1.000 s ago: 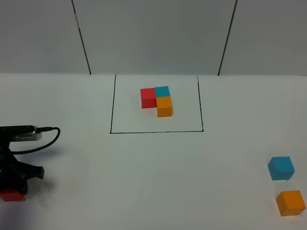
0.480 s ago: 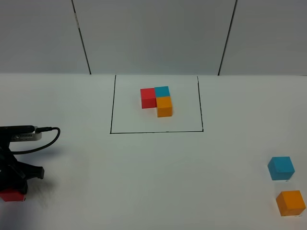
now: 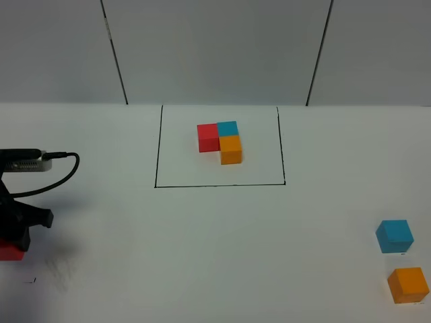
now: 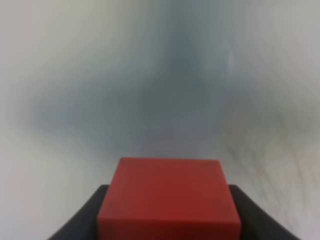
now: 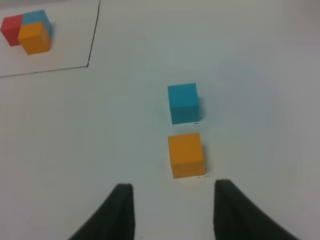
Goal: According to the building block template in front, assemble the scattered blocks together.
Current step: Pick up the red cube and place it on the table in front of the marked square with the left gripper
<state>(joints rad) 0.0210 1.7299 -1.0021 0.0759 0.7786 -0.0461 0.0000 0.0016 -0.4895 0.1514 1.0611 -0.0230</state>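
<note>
Red cube (image 4: 167,192), cyan-blue cube (image 3: 394,236) and orange cube (image 3: 408,284) match the template (image 3: 221,141) in colour; its outline (image 3: 219,186) is black, the table (image 3: 202,256) white.

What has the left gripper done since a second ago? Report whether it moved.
Yes. The left gripper, shut on the red cube, has shifted up the exterior view and slightly left, closer to the level of the black outline's front line.
</note>
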